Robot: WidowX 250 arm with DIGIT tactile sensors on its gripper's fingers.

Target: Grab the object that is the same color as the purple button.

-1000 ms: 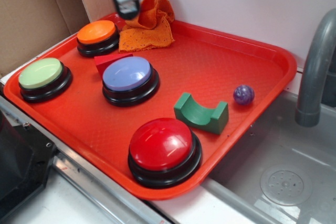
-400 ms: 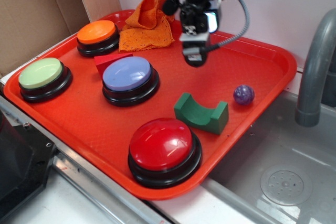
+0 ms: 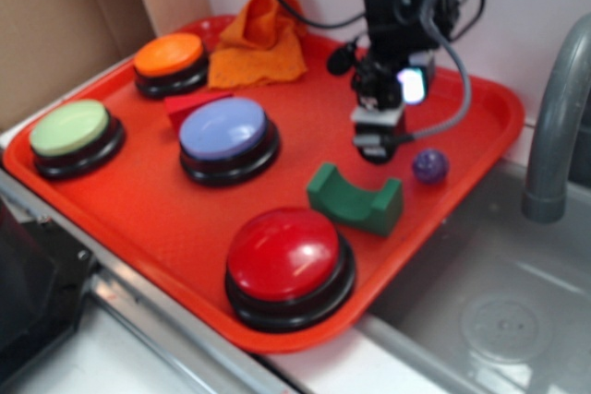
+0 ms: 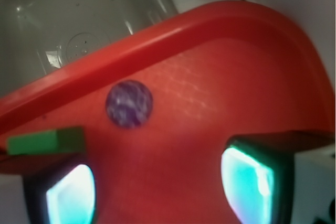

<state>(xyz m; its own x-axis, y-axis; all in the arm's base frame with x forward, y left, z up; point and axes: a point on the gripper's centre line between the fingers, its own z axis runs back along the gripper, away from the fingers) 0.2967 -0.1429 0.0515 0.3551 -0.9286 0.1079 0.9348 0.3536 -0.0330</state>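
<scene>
purple ball (image 3: 429, 165) is the target here, since it's the one loose thing that goes with the purple button (image 3: 226, 129); that button's dome is paler, more lavender-blue, but nothing else on the tray comes close; the ball sits alone on the red tray (image 3: 480, 103), near the rim on the sink side, just beside the green arch block (image 3: 355, 198) but not touching it; in the wrist view the ball (image 4: 129, 103) shows ahead of the fingers and off toward the block's side, not centred between them.

the gripper (image 3: 377, 143) hangs above the tray right next to the ball, nothing in it; the wrist view shows the two fingertips (image 4: 257, 182) set well apart with bare tray between them, so i'd call the jaws spread and ready.

handling-wise, my guess: it's tiny, light, hard and glossy, so basically a marble; it won't squash or break, but it'll roll at the slightest nudge and squirt out of a lopsided pinch; i'd take it across the widest part, pads on opposite sides, coming straight down so neither finger clips it first; the tray lip is close on that side, so there isn't much room if it rolls away.
</scene>
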